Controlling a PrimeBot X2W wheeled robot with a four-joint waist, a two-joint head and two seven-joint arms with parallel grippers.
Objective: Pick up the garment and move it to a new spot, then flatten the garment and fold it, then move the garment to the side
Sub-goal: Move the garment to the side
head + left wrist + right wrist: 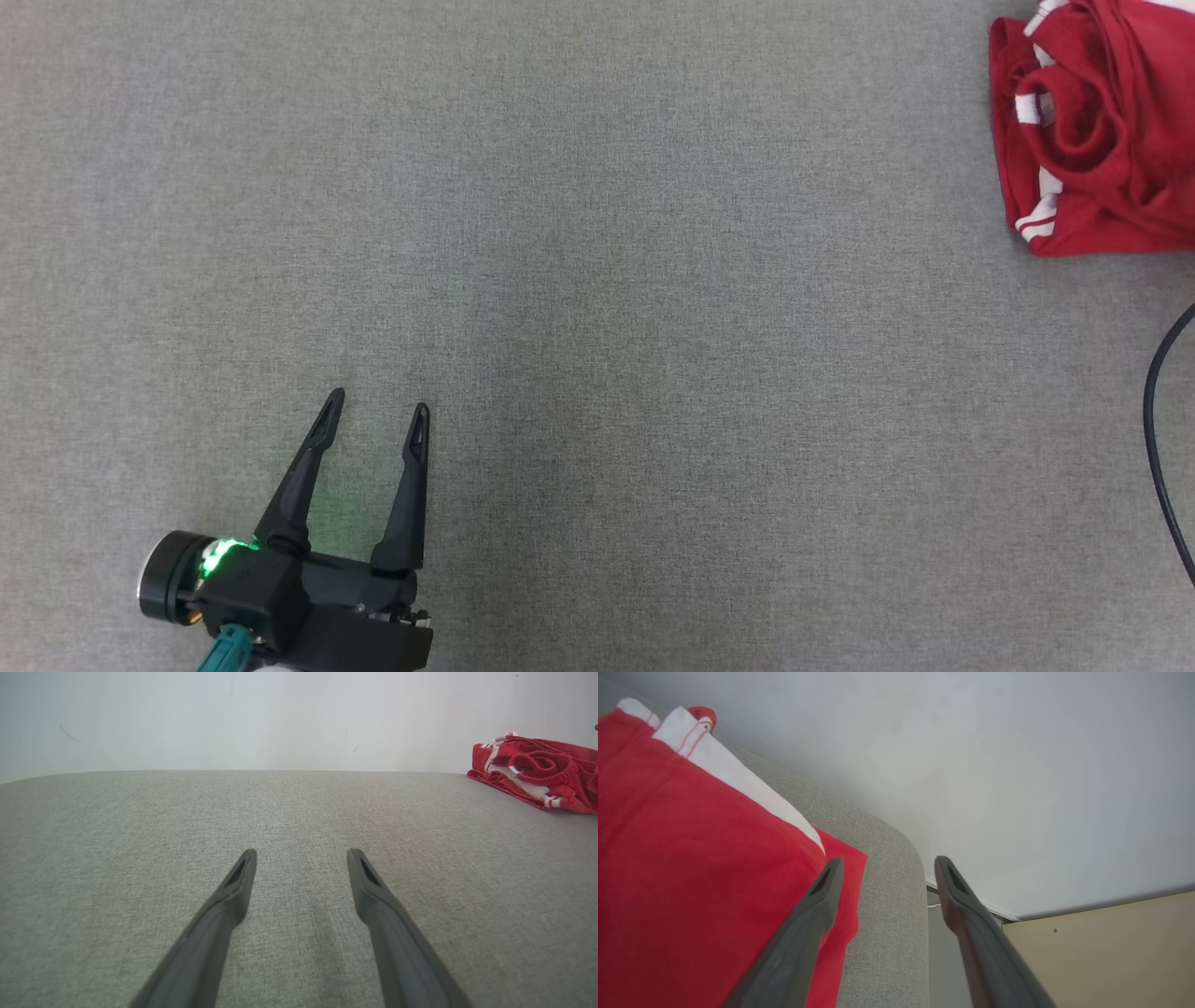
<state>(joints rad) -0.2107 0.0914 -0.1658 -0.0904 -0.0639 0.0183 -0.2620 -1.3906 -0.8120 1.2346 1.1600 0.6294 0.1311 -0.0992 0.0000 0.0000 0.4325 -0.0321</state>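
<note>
the red garment [1102, 140] lies in a heap at the far right corner of the grey table [597, 280]. the edge of the head view cuts part of it off, so its long side cannot be told. the left gripper [378, 401] sits at the near left with its two fingers spread apart and nothing between them. the garment is well apart from it, further away and to the right. the right gripper [888, 859] is right at the garment. its fingers are apart too, one over the red edge and one past the table's corner, with no cloth pinched. so the right arm is much nearer and looks better placed for any next touch. a black cord [1158, 420] curls near the right edge.
</note>
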